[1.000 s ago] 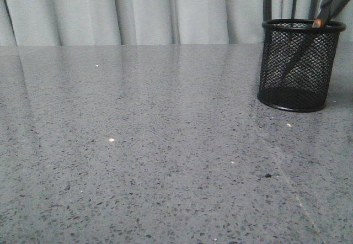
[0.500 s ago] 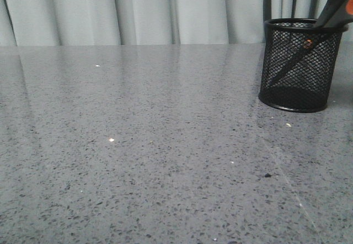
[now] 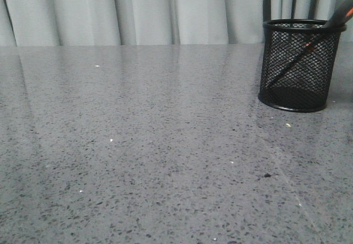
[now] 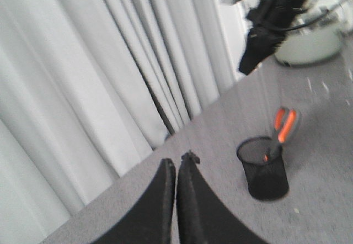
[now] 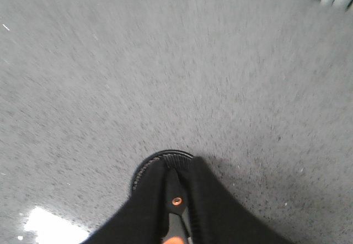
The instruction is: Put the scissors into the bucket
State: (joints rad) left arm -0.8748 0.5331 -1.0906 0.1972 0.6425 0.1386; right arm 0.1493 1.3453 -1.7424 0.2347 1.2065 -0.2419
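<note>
Scissors (image 4: 282, 129) sitting blades-down in bucket (image 3: 298, 64), leaning on rim, handles poking out since way longer than bucket; bucket at far right of surface (image 3: 143, 155); looks pretty much done. Right gripper (image 5: 177, 182) above bucket, jaws narrow either side of scissors, can't tell if gripping or let go; left gripper (image 4: 176, 169) well back, jaws pressed together, empty. Orange loops plain only in left wrist view; front view crops them.

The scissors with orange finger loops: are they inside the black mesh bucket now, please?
In. The scissors lean blades-down inside the black wire-mesh bucket, handles above its rim.
</note>
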